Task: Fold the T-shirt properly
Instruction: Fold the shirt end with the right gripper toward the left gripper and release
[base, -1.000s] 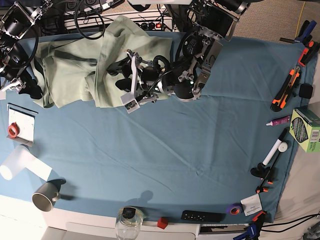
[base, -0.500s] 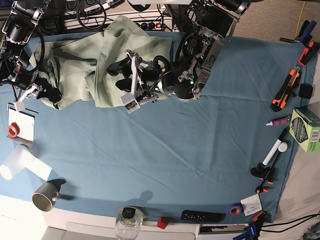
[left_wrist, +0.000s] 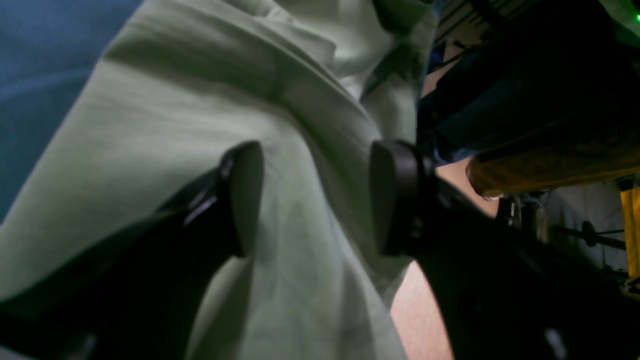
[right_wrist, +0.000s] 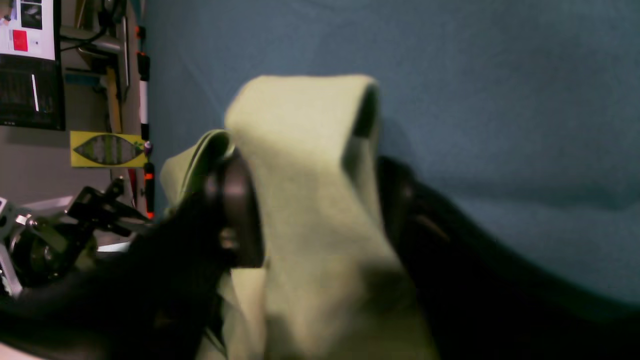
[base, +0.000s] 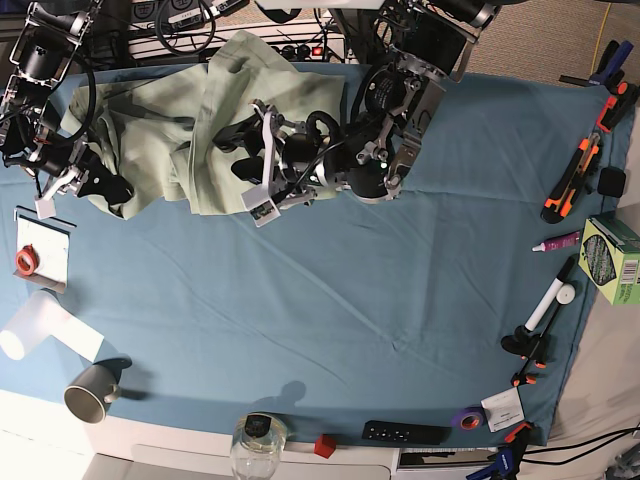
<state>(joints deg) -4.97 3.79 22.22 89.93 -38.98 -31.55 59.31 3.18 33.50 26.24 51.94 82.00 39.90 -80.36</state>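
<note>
Right gripper: closing round a T-shirt fold, grip unconfirmed | left gripper: jaws apart astride cloth | shirt bulk at my eleven o'clock, long axis nine-to-three

Right gripper: shifting from table's left edge toward 3 o'clock, now sitting further in over teal cloth; jaws narrowing around fold of T-shirt, fabric now between pads in right wrist view.
T-shirt: left margin being dragged inward toward 3 o'clock; cloth formerly covered at 9 o'clock side now showing; shirt bunching tighter, lower-left corner now forming point beside gripper.
</note>
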